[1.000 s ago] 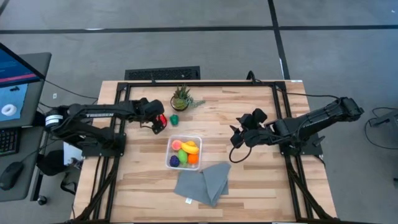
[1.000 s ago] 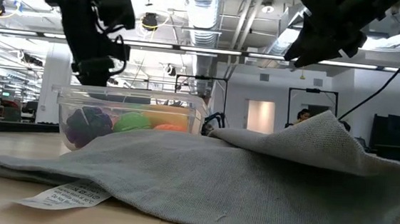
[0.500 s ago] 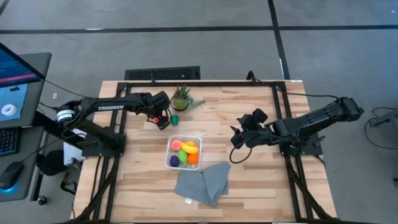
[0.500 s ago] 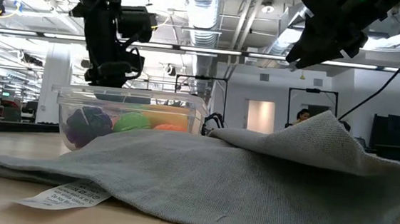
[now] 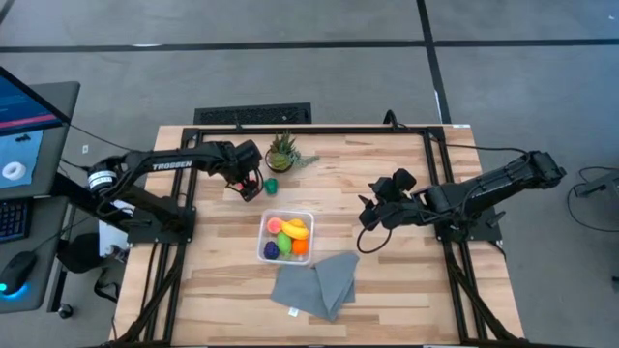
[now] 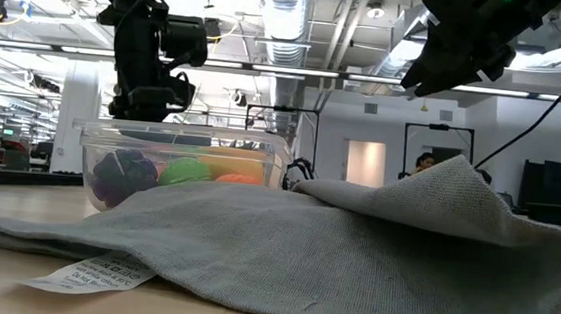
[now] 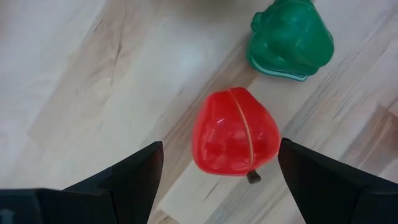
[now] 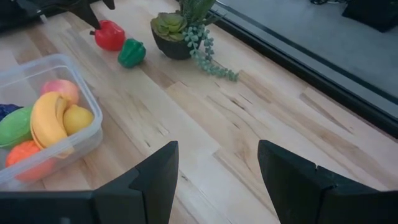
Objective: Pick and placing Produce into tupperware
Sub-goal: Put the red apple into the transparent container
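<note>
Overhead, "TROSSEN"-marked left gripper (image 7: 217, 165), jaws open, hangs above red fruit (image 7: 234, 132).

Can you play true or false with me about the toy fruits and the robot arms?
1. The red fruit is inside the tupperware. False: it lies on the table, between the open fingers of the left gripper.
2. The dark green vegetable is beside the red fruit. True.
3. The banana is in the tupperware. True.
4. The right gripper holds the grey cloth. False: it is open and holds nothing.
</note>
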You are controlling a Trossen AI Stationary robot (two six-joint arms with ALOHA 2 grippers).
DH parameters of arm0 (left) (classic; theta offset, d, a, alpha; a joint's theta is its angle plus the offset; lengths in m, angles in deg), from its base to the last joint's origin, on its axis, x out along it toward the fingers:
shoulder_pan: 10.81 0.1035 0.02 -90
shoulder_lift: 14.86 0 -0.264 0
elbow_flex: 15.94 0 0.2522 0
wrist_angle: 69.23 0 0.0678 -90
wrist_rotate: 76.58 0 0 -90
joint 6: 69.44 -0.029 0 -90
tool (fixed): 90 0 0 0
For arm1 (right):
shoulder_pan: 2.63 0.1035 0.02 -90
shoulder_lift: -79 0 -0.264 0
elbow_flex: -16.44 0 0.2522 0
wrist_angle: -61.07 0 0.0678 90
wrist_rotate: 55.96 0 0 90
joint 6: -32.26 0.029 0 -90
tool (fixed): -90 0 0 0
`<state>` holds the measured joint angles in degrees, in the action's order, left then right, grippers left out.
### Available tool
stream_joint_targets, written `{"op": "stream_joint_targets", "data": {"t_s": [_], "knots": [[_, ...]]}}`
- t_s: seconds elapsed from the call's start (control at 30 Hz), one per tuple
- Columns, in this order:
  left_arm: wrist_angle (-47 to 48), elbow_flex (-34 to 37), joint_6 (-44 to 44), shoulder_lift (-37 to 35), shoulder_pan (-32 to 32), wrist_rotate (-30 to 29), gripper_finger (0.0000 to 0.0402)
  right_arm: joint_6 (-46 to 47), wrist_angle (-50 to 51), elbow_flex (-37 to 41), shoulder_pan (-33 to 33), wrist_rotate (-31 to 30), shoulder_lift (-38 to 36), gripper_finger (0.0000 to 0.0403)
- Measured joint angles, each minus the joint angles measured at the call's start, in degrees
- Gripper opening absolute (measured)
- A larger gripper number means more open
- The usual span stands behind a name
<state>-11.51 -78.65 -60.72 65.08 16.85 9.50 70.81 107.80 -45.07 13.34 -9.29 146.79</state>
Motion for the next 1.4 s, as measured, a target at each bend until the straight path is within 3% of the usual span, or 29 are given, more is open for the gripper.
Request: {"op": "stream_joint_targets", "data": {"t_s": [0.33,0.77,1.0,1.4], "knots": [[-0.1,0.0,0.0,0.0,0.0,3.7,0.0307,0.0,-1.9,0.0,0.0,0.0,0.0,0.0245],[1.6,0.0,0.0,0.0,0.0,0.6,0.0308,0.0,-2.2,0.0,0.1,1.5,0.0,0.0245],[-0.5,0.0,0.3,0.0,0.0,3.7,0.0309,0.0,-2.6,0.0,0.1,2.8,0.0,0.0245],[0.3,0.0,1.3,0.0,0.1,3.2,0.0397,0.0,-3.5,0.0,0.1,3.0,0.0,0.0245]]}}
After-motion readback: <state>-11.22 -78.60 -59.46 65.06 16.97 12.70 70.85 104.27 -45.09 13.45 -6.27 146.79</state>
